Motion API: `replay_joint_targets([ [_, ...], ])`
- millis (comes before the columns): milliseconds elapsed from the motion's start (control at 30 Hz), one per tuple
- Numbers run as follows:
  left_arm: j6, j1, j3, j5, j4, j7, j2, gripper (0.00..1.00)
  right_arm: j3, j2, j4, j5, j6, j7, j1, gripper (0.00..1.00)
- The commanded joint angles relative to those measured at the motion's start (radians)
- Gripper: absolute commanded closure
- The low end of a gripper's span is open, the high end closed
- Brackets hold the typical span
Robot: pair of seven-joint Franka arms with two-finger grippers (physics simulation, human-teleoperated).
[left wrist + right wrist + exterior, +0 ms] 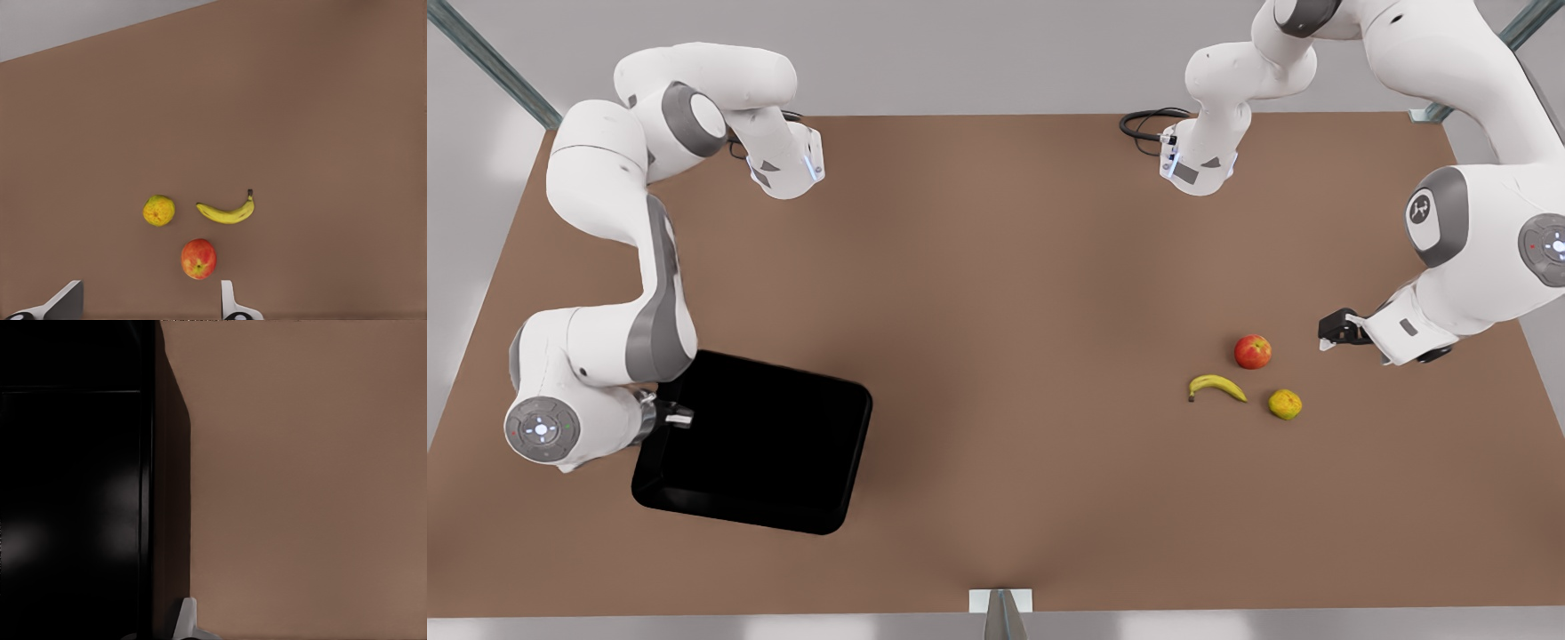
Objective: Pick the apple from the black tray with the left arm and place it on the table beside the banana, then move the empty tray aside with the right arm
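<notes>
The red apple (1252, 351) (199, 259) lies on the brown table (1005, 293), just behind the yellow banana (1216, 387) (227, 212) at the front view's right. My left gripper (1334, 333) (147, 310) hovers open a short way to the right of the apple, holding nothing. The glossy black tray (783, 444) (67, 487) sits with nothing in it at the front view's left. My right gripper (678, 415) (157, 623) is at the tray's left rim, one finger (187, 620) pressed against the outside of the rim wall, apparently shut on it.
A yellow-green round fruit (1285, 404) (159, 210) lies close to the banana's right end. A black cable coil (1149, 123) rests at the table's back edge. A small bracket (1000, 603) sits at the front edge. Wide bare tabletop separates the tray and the fruits.
</notes>
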Motion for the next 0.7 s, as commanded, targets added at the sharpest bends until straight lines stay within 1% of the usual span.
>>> replay_joint_targets([
  [0, -0.001, 0.0, 0.0, 0.001, 0.0, 0.015, -0.002, 0.0, -0.041, -0.018, -0.001, 0.105, 0.021, -0.768, 0.002, 0.93],
  [67, -0.001, 0.0, 0.0, 0.001, 0.0, 0.015, -0.002, 0.0, -0.147, -0.032, -0.003, 0.202, 0.023, -0.823, 0.005, 0.93],
  [167, -0.002, 0.0, 0.0, 0.001, 0.0, 0.017, -0.002, 0.0, -0.165, -0.032, -0.039, 0.236, 0.045, -0.823, 0.004, 0.95],
  [200, -0.002, 0.0, 0.0, 0.001, -0.001, 0.017, -0.002, 0.0, -0.219, -0.032, -0.081, 0.304, 0.093, -0.823, 0.005, 0.95],
  [233, -0.001, 0.002, 0.001, 0.001, -0.001, 0.018, -0.002, 0.0, -0.231, -0.032, -0.113, 0.315, 0.13, -0.822, 0.013, 0.95],
  [367, -0.001, 0.002, 0.001, 0.001, -0.001, 0.017, 0.0, 0.0, -0.236, -0.03, -0.242, 0.319, 0.269, -0.784, 0.028, 0.95],
  [433, -0.001, 0.002, 0.001, 0.001, -0.003, 0.017, 0.0, 0.0, -0.274, -0.03, -0.32, 0.317, 0.375, -0.79, 0.028, 0.94],
  [467, -0.001, 0.003, 0.001, 0.001, -0.001, 0.017, 0.0, 0.0, -0.296, -0.03, -0.346, 0.319, 0.397, -0.796, 0.028, 0.94],
  [567, -0.001, 0.003, 0.001, 0.001, -0.003, 0.017, 0.001, 0.0, -0.317, -0.03, -0.397, 0.32, 0.431, -0.796, 0.028, 0.93],
  [633, -0.001, 0.003, 0.001, 0.001, -0.001, 0.017, 0.001, 0.0, -0.323, -0.029, -0.402, 0.338, 0.432, -0.788, 0.03, 0.92],
  [667, 0.003, 0.002, 0.001, 0.001, 0.003, 0.014, 0.001, 0.0, -0.325, -0.029, -0.443, 0.338, 0.486, -0.788, 0.028, 0.92],
])
